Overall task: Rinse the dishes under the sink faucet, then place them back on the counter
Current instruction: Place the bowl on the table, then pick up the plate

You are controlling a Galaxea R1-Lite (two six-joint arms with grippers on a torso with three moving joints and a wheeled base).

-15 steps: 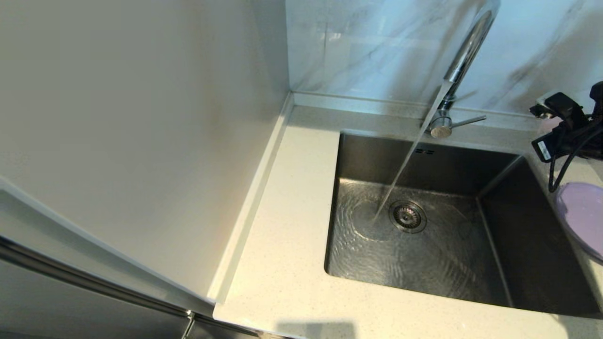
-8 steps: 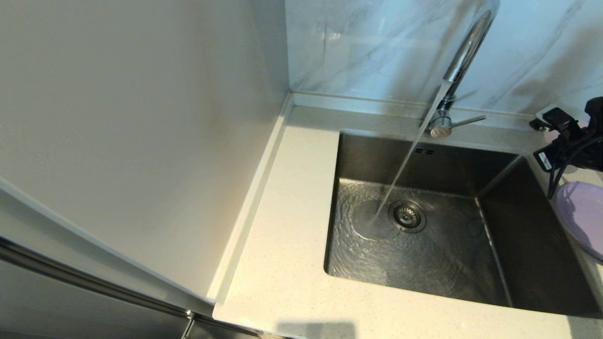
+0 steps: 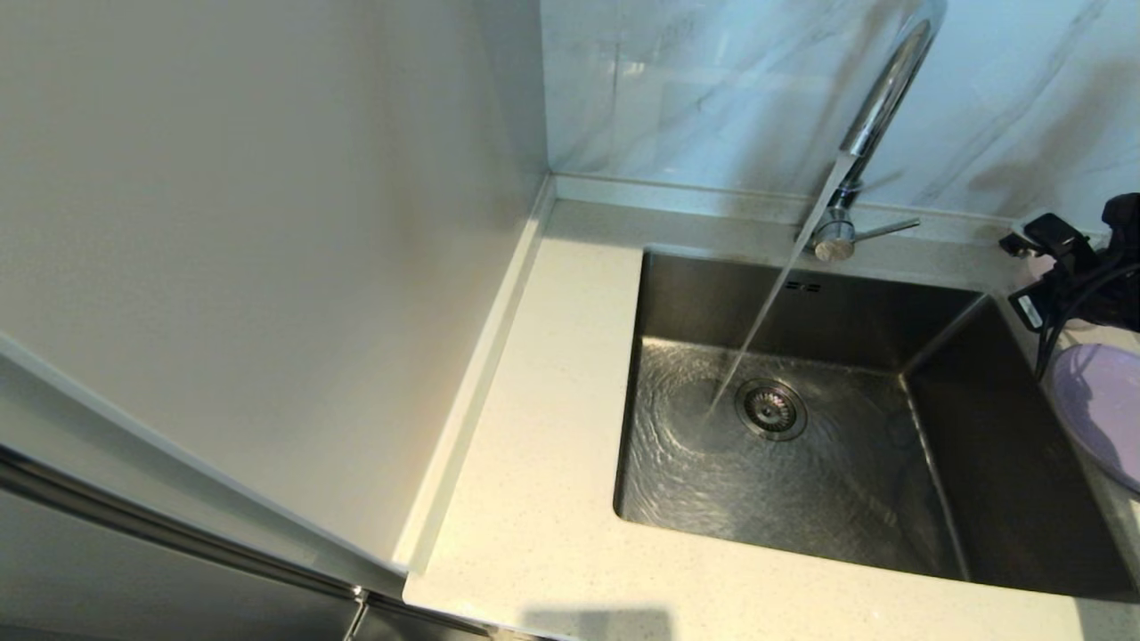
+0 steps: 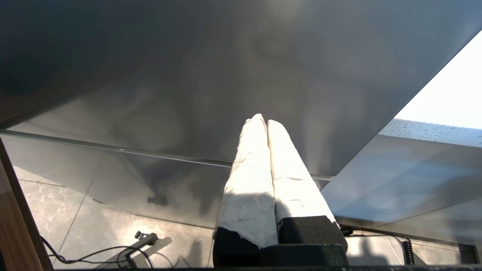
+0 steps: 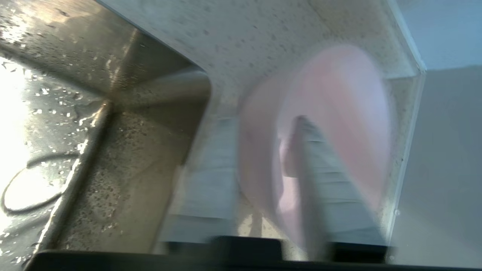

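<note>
Counter [image 3: 543, 427] wide left; right tool [image 5: 260, 150] astride pink bowl [image 5: 339, 113] rim.

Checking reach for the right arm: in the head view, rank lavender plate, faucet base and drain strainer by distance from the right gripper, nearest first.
Right gripper is at the counter's far right edge.
1. Lavender plate: on the counter just in front of the gripper, right of the sink.
2. Faucet base: behind the sink's rear rim, to the gripper's left.
3. Drain strainer: on the sink floor, farthest left and lower.

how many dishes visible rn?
2. Lavender plate on the counter right of the sink; pink bowl at the right gripper near the sink's back corner. More may sit out of view.
</note>
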